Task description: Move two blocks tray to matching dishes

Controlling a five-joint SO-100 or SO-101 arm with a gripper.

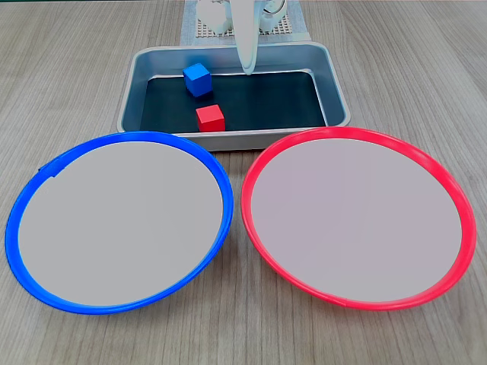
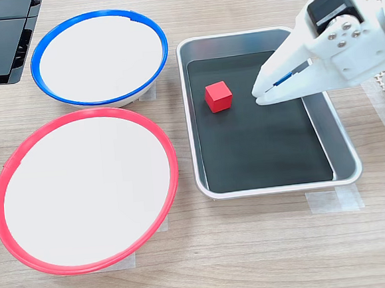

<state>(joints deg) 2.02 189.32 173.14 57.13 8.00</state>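
In the tray (image 1: 144, 84), both blocks lie on the black floor: the blue block (image 1: 197, 79) near the far wall in a fixed view, the red block (image 1: 209, 118) close to the near wall, the two apart. In a fixed view the red block (image 2: 218, 96) sits clear on the floor, and a sliver of blue shows between the white fingers. The gripper (image 2: 260, 93) hangs over the tray, fingers close together at the tips; whether it merely straddles the blue block or pinches it cannot be told.

Both dishes are empty. The blue dish (image 1: 30, 198) and the red dish (image 1: 456, 198) stand side by side on the bench, just beside the tray's long wall, nearly touching each other.

Procedure, as judged: centre the fingers over the blue block, square to its faces, and close fully before lifting. Lift above the tray wall, then carry to the blue dish. Keep clear of the red block.

The bench is pale wood-grain laminate. Tape tabs (image 2: 334, 201) hold the tray. A dark device (image 2: 1, 39) occupies one bench corner.
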